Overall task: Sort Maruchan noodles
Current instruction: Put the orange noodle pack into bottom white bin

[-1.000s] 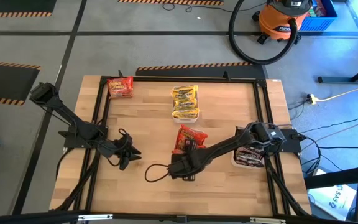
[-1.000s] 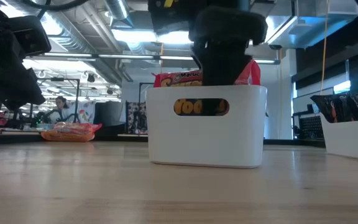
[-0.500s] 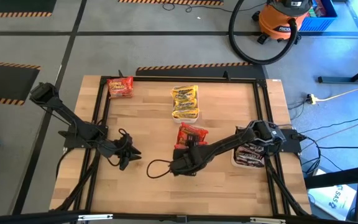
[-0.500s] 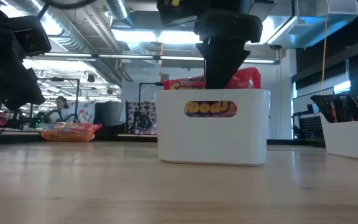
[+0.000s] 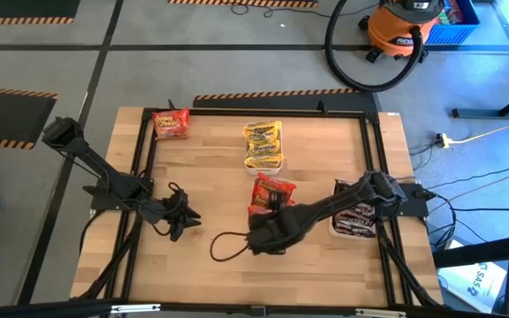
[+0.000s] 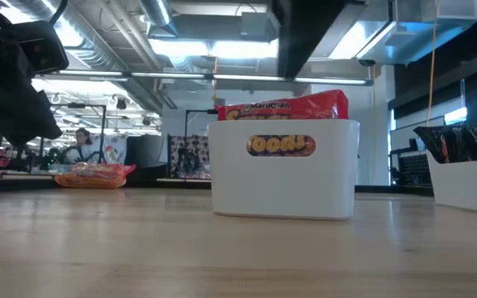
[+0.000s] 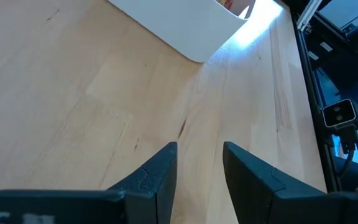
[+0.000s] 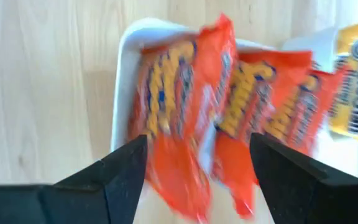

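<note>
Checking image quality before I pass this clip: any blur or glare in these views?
Right wrist view: the red noodle packets in the white bin look smeared. Left wrist view: a bright glare patch on the table beside the bin. Low view: ceiling lights bright, foreground tabletop soft. High view: evenly lit.

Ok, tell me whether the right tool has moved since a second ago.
Yes. In the low view the right tool has lifted up out of the white tray holding red packets; the tool is open and empty.

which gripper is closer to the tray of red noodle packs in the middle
Right. The right gripper hovers at the near edge of the red packets' tray; the left gripper waits well off to its left.
</note>
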You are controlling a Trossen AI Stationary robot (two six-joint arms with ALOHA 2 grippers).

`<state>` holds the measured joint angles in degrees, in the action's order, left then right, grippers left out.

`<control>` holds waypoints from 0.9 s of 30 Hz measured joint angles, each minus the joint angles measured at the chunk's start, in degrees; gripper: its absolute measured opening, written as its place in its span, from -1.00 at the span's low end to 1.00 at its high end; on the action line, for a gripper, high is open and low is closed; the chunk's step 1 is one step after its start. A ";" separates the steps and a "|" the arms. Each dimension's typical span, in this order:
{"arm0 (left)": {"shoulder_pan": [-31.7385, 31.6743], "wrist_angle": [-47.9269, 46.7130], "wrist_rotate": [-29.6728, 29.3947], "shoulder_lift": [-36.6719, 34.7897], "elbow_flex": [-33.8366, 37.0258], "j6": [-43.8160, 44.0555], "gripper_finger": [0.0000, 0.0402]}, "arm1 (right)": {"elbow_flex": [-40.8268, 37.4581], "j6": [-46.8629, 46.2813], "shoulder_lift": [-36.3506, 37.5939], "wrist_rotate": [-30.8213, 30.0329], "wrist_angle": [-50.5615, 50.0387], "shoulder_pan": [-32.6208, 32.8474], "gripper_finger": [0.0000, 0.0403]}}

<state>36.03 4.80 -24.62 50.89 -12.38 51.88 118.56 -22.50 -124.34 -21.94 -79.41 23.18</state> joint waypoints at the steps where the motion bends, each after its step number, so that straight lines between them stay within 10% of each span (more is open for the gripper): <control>1: 0.00 0.00 0.00 0.00 0.00 0.00 -0.38 | -0.11 0.27 0.87 -0.12 -0.90 0.32 0.32; 15: -6.15 3.26 -10.00 0.00 0.00 -5.95 -0.38 | -33.32 -0.82 26.56 -5.85 22.27 -0.55 0.32; 27: -38.13 -15.11 11.48 -0.02 -14.19 -20.49 -0.38 | -69.23 11.05 44.70 8.38 68.17 -9.96 0.32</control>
<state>-2.10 -10.31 -13.14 50.87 -26.57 31.38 49.33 -11.45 -79.64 -13.56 -11.24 13.21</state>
